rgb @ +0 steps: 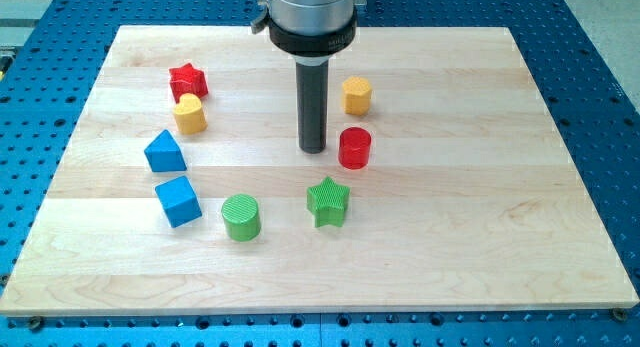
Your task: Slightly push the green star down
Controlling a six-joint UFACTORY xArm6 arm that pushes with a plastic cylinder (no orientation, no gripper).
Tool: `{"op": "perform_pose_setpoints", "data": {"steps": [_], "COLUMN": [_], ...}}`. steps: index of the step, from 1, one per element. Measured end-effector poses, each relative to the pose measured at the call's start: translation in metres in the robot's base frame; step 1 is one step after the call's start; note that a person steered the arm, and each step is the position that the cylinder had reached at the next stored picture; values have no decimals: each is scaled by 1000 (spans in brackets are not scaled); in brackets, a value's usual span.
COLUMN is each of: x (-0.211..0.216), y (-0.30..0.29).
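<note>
The green star lies on the wooden board a little below the board's middle. My tip stands above the star, slightly to its left, with a gap of bare board between them. The red cylinder stands just to the right of my tip, close to it but apart. The green cylinder lies to the left of the star.
A red star and a yellow block sit at the upper left. A blue triangular block and a blue cube sit at the left. A yellow hexagonal block sits right of the rod. The board lies on a blue perforated table.
</note>
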State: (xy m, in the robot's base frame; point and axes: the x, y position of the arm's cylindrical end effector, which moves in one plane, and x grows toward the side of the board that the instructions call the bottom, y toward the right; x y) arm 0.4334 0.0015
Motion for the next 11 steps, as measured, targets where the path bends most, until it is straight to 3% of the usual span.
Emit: {"op": "perform_pose_setpoints", "data": {"steps": [2, 3, 5, 6, 7, 8, 9, 11], "x": [43, 80, 73, 49, 74, 107, 110, 67], "y": [55, 51, 34, 9, -25, -24, -11, -9]}}
